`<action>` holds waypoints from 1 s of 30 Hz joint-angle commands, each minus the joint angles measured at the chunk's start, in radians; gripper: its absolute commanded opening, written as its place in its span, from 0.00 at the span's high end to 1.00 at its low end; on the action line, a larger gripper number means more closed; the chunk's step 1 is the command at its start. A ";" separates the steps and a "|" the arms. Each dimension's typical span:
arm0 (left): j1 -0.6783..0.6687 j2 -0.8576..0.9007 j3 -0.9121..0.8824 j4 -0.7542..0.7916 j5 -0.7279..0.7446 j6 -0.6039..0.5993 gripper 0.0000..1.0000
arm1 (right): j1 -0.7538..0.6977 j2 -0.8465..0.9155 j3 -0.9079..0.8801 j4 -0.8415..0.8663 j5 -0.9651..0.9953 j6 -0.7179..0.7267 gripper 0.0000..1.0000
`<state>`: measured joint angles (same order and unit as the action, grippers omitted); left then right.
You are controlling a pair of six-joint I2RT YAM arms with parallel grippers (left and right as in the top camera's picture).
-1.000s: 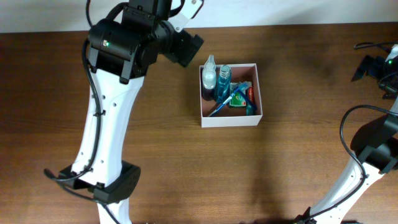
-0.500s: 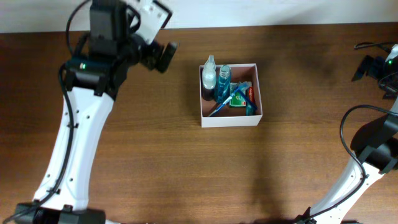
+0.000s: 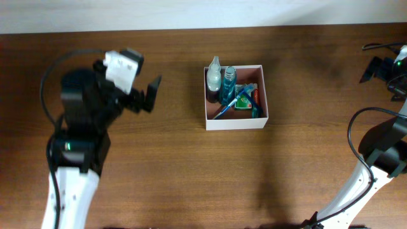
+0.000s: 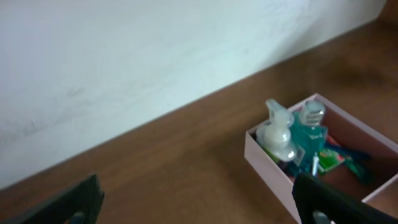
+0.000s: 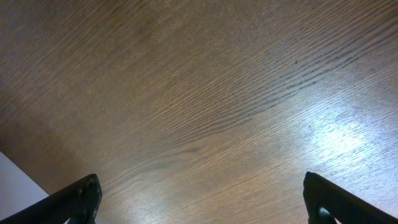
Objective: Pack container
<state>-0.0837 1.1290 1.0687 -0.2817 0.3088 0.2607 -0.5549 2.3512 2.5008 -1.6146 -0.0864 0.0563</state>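
The container [image 3: 236, 122] is a square box with white walls on the wooden table, right of centre. It holds a white spray bottle [image 3: 213, 75], a blue bottle [image 3: 229, 79], a green packet [image 3: 245, 102] and a blue toothbrush [image 3: 227, 108]. My left gripper [image 3: 147, 97] is open and empty, well left of the container and apart from it. In the left wrist view the container [image 4: 267, 165] lies at the right, with the spray bottle [image 4: 278, 132] upright inside; the left gripper [image 4: 199, 211] holds nothing. My right gripper [image 3: 376, 69] is at the far right back, and in its wrist view it [image 5: 202, 205] is open over bare wood.
A white wall [image 4: 155, 56] runs along the table's back edge. A black cable [image 3: 381, 46] lies at the back right corner. The right arm's white base link [image 3: 362, 191] stands at the front right.
My left arm has swung away from the container's back-left corner, moving left and toward the front. The container, its contents and the right arm have not moved.
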 commanded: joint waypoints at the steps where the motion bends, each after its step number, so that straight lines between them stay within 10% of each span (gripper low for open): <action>1: 0.000 -0.123 -0.156 0.071 0.013 -0.030 0.01 | 0.005 -0.031 -0.005 0.003 -0.003 0.005 0.01; 30: 0.063 -0.986 -0.906 0.388 -0.314 -0.460 0.01 | 0.005 -0.031 -0.005 0.003 -0.003 0.005 0.01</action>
<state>-0.0257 0.1837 0.1944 0.0998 0.0257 -0.1570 -0.5549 2.3512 2.5008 -1.6138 -0.0868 0.0559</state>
